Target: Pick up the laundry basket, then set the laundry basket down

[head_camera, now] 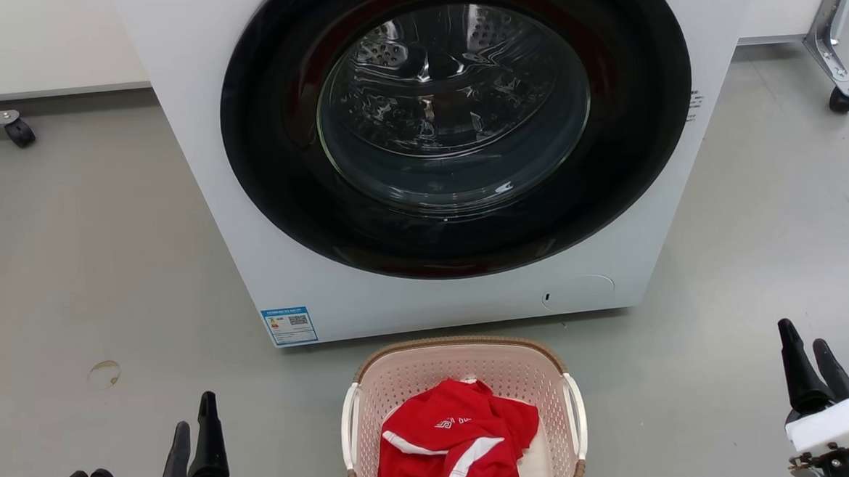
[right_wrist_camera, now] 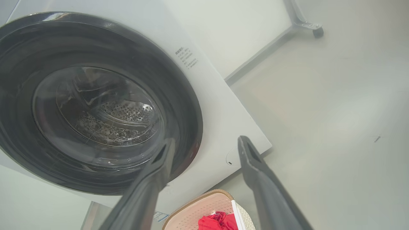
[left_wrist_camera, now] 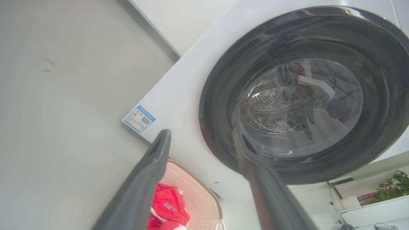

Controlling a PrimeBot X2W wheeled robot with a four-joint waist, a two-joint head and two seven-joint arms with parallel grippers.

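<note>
My left gripper (head_camera: pixel 192 414) and right gripper (head_camera: pixel 802 336) are both open and empty. The laundry basket (head_camera: pixel 417 380) stands just in front of the washing machine (head_camera: pixel 235 226), with a red shirt (head_camera: pixel 453 440) inside it.

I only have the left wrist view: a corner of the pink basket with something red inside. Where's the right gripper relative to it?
Observer: In the head view the right gripper sits well off the laundry basket's right side, open, touching nothing.
Operator: And my left one?
Observer: The left gripper sits off the opposite side, open, clear of the left white handle.
Operator: Is the other handle free?
Observer: Yes, the red shirt lies inside, covering neither handle; the right white handle is bare.
</note>
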